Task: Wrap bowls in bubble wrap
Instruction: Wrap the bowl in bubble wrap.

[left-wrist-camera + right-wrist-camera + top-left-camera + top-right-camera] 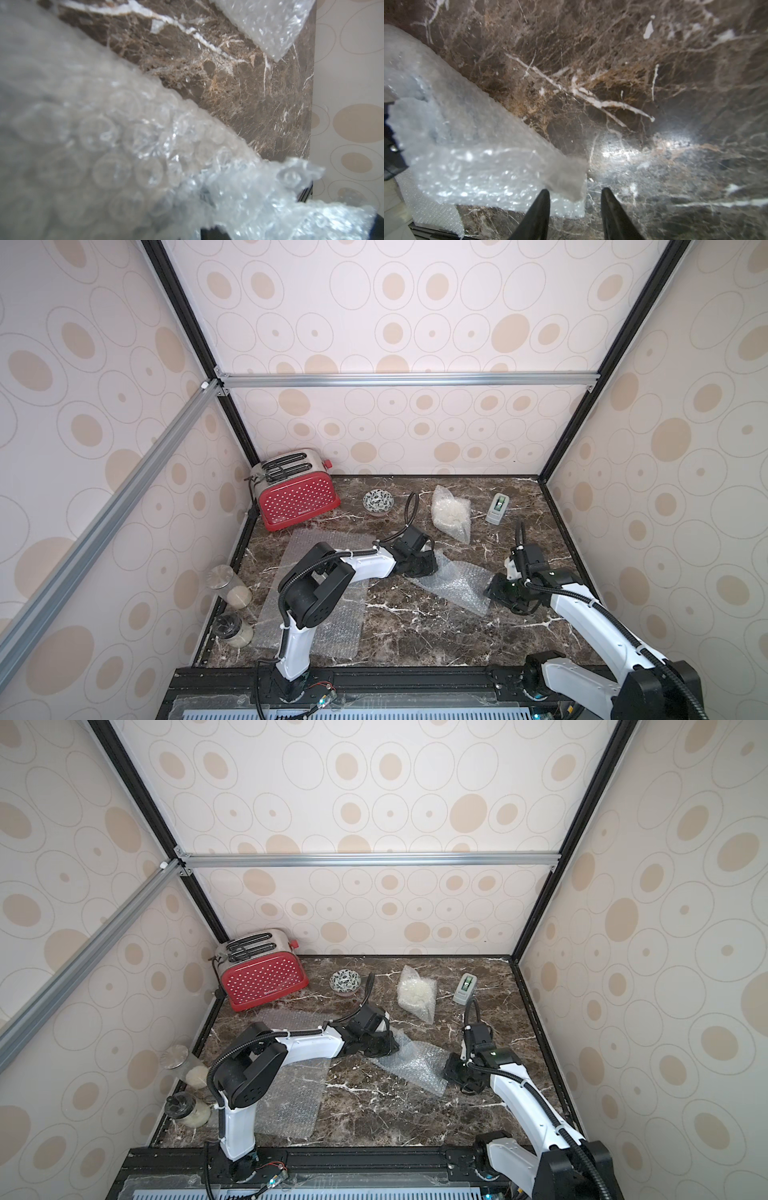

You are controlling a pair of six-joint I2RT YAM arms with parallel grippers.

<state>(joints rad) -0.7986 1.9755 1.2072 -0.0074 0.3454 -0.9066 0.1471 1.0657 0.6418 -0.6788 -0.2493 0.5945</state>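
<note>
Tiny white mark on toaster (297, 501), seemingly illegible.

Front-middle of the surface (436, 635) is wide open, easy to pass through. Back row's crowded: toaster (297, 499), leaf-pattern bowl (377, 502), wrapped bundle (451, 512), tape dispenser (497, 509), with gaps between them. A tall jar (230, 587) and a short jar (232, 630) hug the left wall (166, 556). Mid-surface sits crumpled bubble wrap (455, 585); flat sheets (332, 635) cover the left side under the left arm (365, 566).

Both top views are evenly, softly lit and sharp. Close bubble wrap (87, 145) blurs heavily in the left wrist view; glare whitens the tabletop (618, 152) in the right wrist view.
</note>
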